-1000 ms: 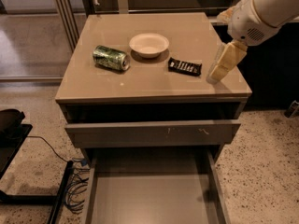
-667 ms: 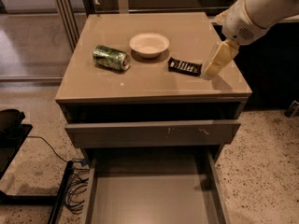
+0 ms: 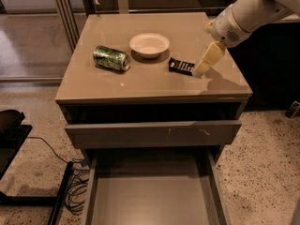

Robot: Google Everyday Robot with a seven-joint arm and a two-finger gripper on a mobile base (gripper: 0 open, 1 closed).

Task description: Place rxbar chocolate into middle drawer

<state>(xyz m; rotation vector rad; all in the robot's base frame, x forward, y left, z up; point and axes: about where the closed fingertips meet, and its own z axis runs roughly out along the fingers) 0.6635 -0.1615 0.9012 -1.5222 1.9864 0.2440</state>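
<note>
Camera view: rxbar chocolate (image 3: 180, 66) lies flat on the worktop (image 3: 140, 81), right of the white bowl (image 3: 149, 44) and well apart from the crushed green can (image 3: 111, 58). End effector (image 3: 200, 71) angles down at the bar's right end, touching or just beside it; wide or narrow, cannot tell. Middle drawer (image 3: 150, 198) stands pulled out below the scuffed drawer front (image 3: 152, 134), with nothing seen inside. Judgement: drawer is ready and the bar is not yet lifted; grasp, carry-down and release remain.
</note>
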